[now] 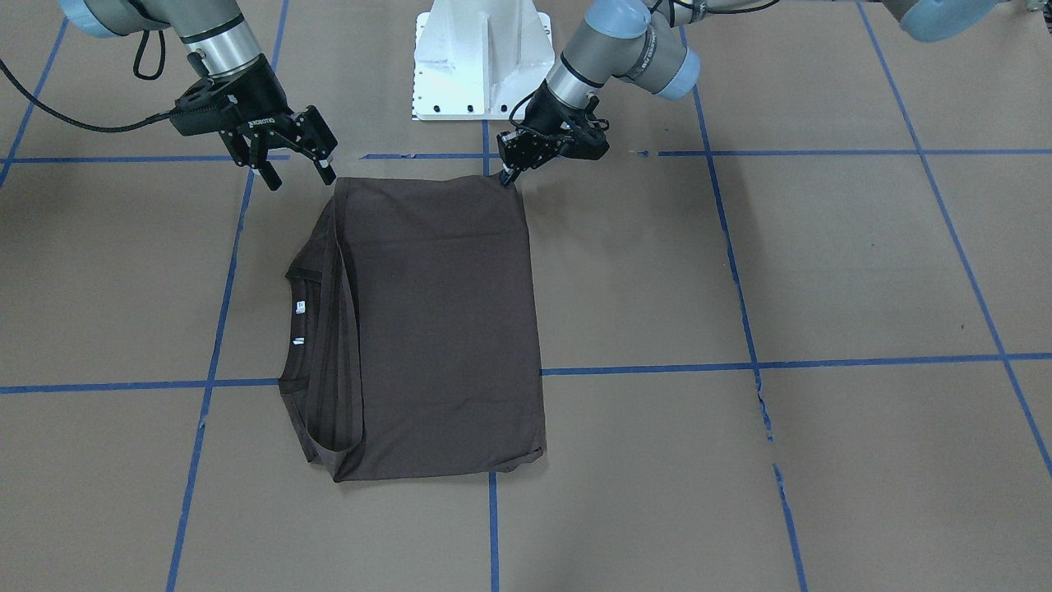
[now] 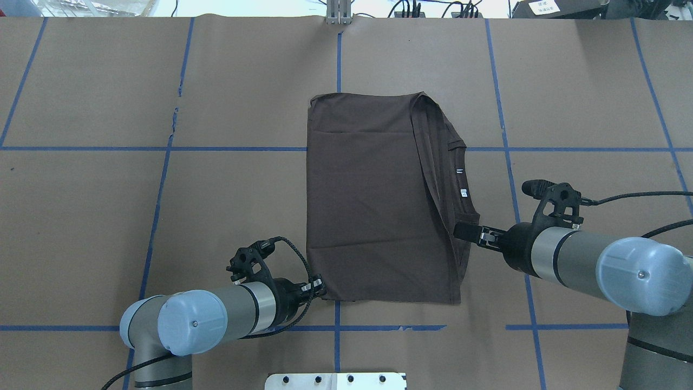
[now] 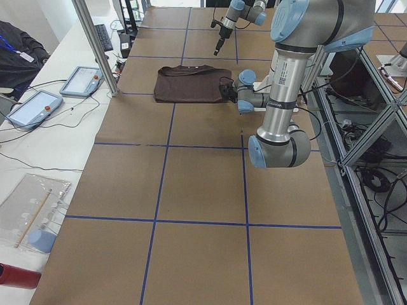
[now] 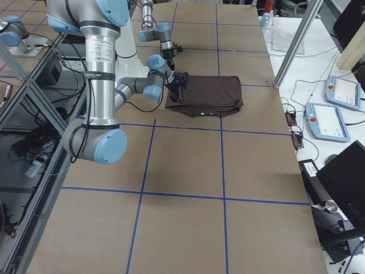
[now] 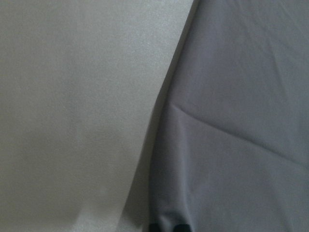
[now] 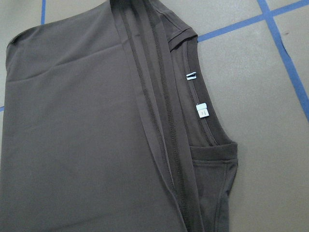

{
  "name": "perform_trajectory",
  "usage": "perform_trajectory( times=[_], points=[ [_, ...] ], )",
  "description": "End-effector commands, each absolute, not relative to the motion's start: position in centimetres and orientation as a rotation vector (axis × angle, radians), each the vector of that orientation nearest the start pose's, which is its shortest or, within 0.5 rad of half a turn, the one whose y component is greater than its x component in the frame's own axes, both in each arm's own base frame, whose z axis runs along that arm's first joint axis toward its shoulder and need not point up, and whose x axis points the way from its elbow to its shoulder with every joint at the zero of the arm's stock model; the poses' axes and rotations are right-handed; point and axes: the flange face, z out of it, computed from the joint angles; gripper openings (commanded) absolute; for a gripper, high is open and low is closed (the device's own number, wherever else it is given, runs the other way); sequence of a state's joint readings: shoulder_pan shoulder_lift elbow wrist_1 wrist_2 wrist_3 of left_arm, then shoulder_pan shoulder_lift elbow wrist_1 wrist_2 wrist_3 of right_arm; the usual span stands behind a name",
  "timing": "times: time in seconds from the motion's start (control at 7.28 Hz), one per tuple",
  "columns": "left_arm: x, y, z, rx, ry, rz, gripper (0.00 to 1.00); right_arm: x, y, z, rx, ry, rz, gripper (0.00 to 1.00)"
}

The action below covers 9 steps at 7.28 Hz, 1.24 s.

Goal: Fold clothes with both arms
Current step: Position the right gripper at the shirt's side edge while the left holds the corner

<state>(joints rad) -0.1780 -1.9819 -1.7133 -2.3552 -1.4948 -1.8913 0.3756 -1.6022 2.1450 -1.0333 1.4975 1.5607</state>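
Limp, light T-shirt (image 1: 444,329), best taken by its corners.
Left gripper (image 1: 505,175) pinched its upper-right corner; right gripper (image 1: 300,177) gaped, upper left.

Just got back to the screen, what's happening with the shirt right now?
The dark T-shirt lies folded into a rectangle on the table. The left gripper looks pinched on its corner nearest the robot's base. The right gripper is open, hovering by the other base-side corner, holding nothing.
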Motion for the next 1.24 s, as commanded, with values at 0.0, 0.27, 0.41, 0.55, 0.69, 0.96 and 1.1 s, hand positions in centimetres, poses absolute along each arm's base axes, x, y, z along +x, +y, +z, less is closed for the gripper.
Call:
perform_trajectory(
  times=[0.0,0.27,0.41,0.55,0.69,0.96,1.1],
  points=[
    [58.7,-24.9,26.9,-0.031,1.359,-0.472,0.0,-38.0,-30.1,34.8,0.233,-1.037,0.448,0.92],
    [58.4,-25.0,26.6,-0.021,1.368,-0.48,0.0,-39.7,-30.7,33.6,0.211,-0.989,0.495,0.81],
    [58.3,-25.1,26.5,-0.017,1.372,-0.484,0.0,-41.3,-31.5,32.9,0.223,-0.934,0.508,0.81],
    [58.3,-25.2,26.5,0.006,1.374,-0.499,0.0,-42.7,-32.0,32.4,0.224,-0.911,0.509,0.81],
    [58.2,-25.4,26.6,0.016,1.371,-0.503,0.0,-44.2,-32.5,32.6,0.226,-0.898,0.51,0.81],
    [58.0,-25.7,26.8,0.056,1.371,-0.526,0.0,-44.7,-33.0,34.0,0.247,-0.858,0.522,0.81],
    [57.9,-25.7,26.8,0.062,1.371,-0.528,0.0,-44.6,-32.8,34.6,0.246,-0.817,0.521,0.81]
  ],
)
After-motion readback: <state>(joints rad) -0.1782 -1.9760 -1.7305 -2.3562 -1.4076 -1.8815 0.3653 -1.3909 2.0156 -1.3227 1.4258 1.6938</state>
